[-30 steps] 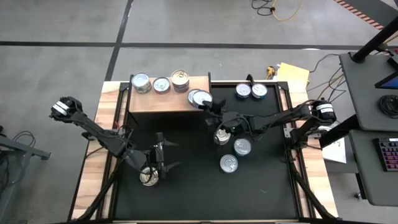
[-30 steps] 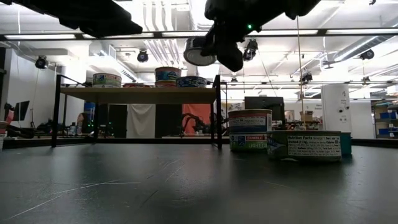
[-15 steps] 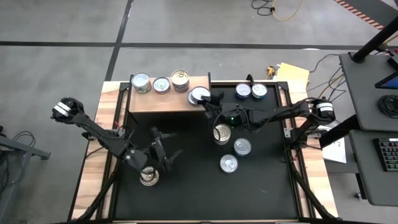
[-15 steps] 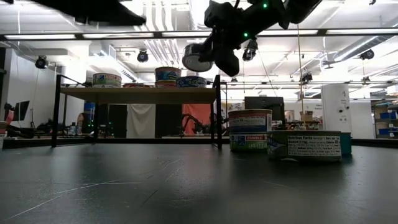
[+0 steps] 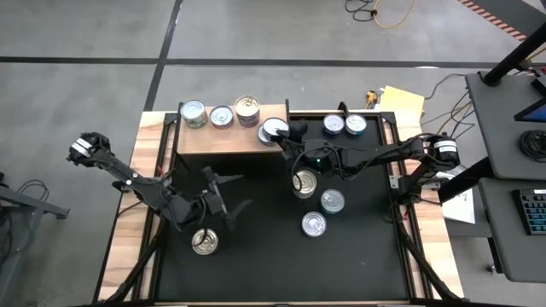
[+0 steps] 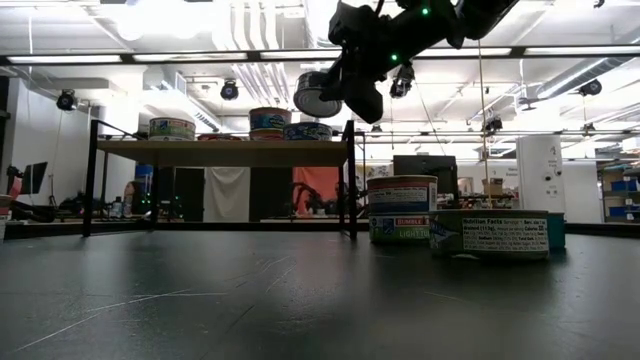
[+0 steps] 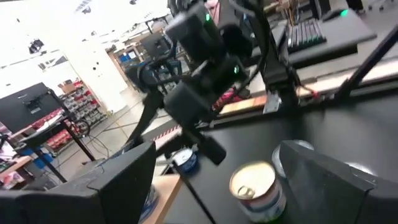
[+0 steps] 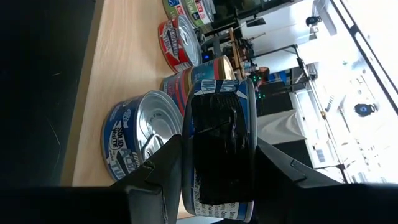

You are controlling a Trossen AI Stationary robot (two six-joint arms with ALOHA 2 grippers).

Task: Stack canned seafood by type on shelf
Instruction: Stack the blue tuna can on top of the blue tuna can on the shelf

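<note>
Right claw (image 5: pixel 286 136) clamped on tin (image 5: pixel 272 130) over shelf (image 5: pixel 223 136) right end, upper centre. Left claw (image 5: pixel 223 193) spread apart, lower left, above surface (image 5: pixel 264 256).

A black-topped table (image 5: pixel 256 256) with pale wooden side boards (image 5: pixel 128 213) stands on a grey concrete floor (image 5: pixel 77 77) crossed by dark lines. A yellow cable (image 5: pixel 388 13) lies coiled on the floor beyond it, and a yellow pad (image 5: pixel 401 102) sits near the table's far corner. To one side, a dark desk (image 5: pixel 512 162) carries a keyboard (image 5: pixel 531 209). Seen level across the table, the room behind is a bright workshop: long ceiling light strips (image 6: pixel 150 57), exposed white pipes (image 6: pixel 255 75), a white cloth (image 6: pixel 228 192) hanging beside an orange panel (image 6: pixel 318 190), and a white pillar (image 6: pixel 542 180).
</note>
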